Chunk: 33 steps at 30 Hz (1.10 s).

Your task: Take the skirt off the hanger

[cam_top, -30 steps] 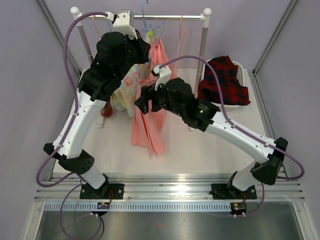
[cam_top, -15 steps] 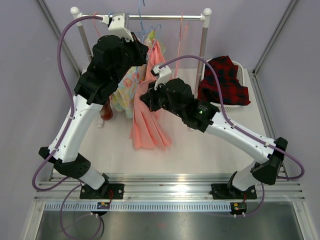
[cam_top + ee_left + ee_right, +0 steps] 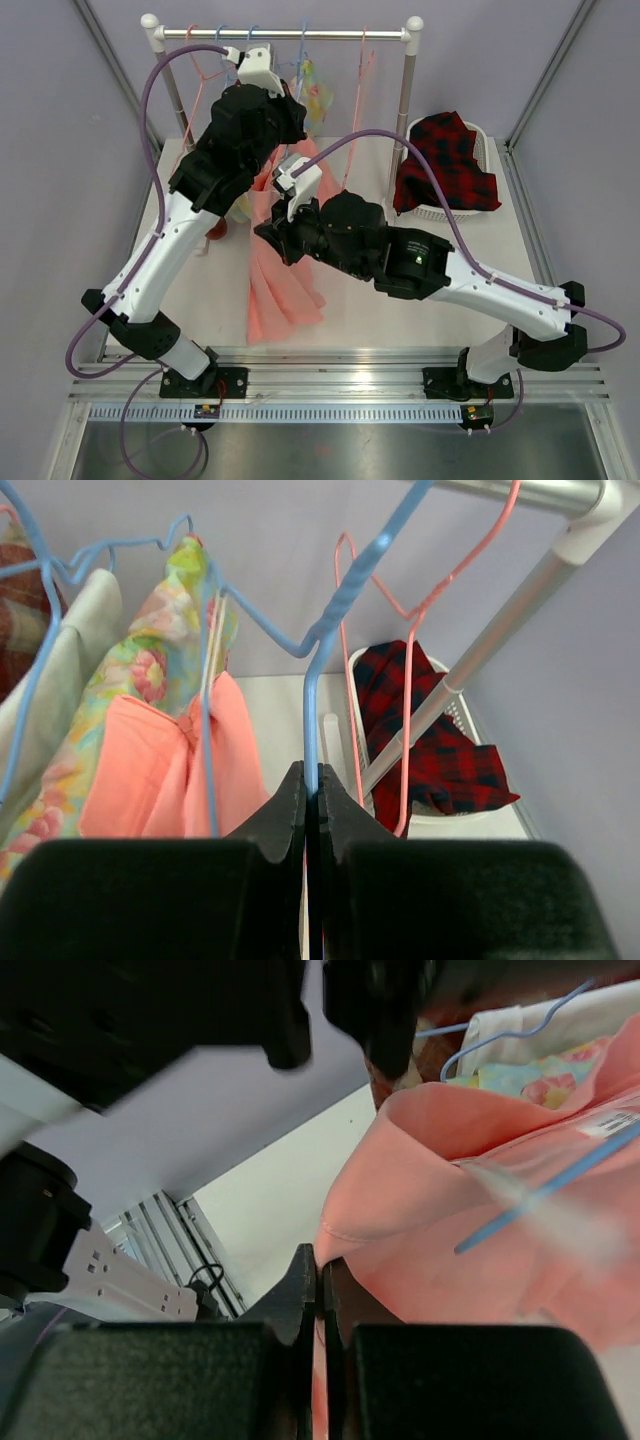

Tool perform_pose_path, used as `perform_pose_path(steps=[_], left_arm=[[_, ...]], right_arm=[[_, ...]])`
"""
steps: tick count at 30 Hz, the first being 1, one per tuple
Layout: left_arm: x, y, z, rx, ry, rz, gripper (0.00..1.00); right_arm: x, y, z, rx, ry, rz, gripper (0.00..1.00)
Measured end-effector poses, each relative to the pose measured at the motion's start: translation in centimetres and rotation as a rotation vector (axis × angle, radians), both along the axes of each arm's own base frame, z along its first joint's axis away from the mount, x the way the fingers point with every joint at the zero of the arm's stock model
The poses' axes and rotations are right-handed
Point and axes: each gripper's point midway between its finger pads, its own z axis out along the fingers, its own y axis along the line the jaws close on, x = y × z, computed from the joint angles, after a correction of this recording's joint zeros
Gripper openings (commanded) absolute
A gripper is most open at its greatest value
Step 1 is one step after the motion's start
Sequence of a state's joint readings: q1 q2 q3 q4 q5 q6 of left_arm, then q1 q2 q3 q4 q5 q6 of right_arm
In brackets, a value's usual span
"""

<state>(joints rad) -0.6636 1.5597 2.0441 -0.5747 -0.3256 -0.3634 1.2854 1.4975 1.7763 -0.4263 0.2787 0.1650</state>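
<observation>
The pink skirt [image 3: 280, 290] trails from the blue hanger [image 3: 350, 590] under the rail down onto the table toward the near left. My left gripper [image 3: 312, 778] is shut on the hanger's blue wire, just below the rail [image 3: 330, 34]. In the left wrist view the skirt's waist [image 3: 150, 770] still hangs on that hanger, left of the jaws. My right gripper [image 3: 320, 1260] is shut on a folded edge of the skirt [image 3: 470, 1250], lower down and in front of the rack. In the right wrist view the blue wire [image 3: 540, 1192] crosses the pink cloth.
A floral garment [image 3: 165, 640] hangs beside the skirt on the rail, and an empty pink hanger [image 3: 400, 680] hangs to the right. Past the right post stands a white basket [image 3: 455, 212] holding a red plaid cloth [image 3: 445, 160]. The rack's posts flank both arms.
My right gripper has shut on the skirt and drawn it up toward the near left. My left arm has lowered the hanger a little.
</observation>
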Motion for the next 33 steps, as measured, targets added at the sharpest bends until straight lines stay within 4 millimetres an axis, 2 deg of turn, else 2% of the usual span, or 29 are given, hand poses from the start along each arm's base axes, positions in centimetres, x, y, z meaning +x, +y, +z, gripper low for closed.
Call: perform_pose_path(steps=[5, 12, 15, 18, 22, 24, 29, 33], left_arm=[[-0.3, -0.6, -1.4, 0.024, 0.023, 0.001, 0.0], [-0.6, 0.0, 0.0, 0.012, -0.021, 0.024, 0.0], [-0.6, 0.2, 0.7, 0.01, -0.035, 0.03, 0.0], [-0.5, 0.1, 2.2, -0.002, -0.052, 0.031, 0.0], [-0.7, 0.4, 4.0, -0.005, -0.075, 0.031, 0.0], [-0.9, 0.6, 4.2, 0.009, -0.069, 0.03, 0.0], [-1.1, 1.2, 3.0, 0.08, -0.032, 0.019, 0.0], [-1.1, 1.6, 2.1, 0.136, -0.017, 0.004, 0.0]], right_arm=[[-1.2, -1.2, 3.0, 0.011, -0.058, -0.044, 0.0], [-2.4, -2.3, 4.3, -0.018, -0.105, -0.082, 0.0], [-3.0, -2.4, 3.8, -0.042, -0.109, -0.089, 0.0], [-3.5, -2.4, 3.1, -0.062, -0.114, -0.104, 0.0], [-4.4, -2.6, 0.8, -0.116, -0.122, -0.134, 0.0], [-4.7, -2.7, -0.3, -0.138, -0.124, -0.149, 0.0], [-5.3, -3.5, -1.7, -0.165, -0.129, -0.174, 0.0], [-6.2, -3.6, -1.7, -0.161, -0.134, -0.158, 0.0]])
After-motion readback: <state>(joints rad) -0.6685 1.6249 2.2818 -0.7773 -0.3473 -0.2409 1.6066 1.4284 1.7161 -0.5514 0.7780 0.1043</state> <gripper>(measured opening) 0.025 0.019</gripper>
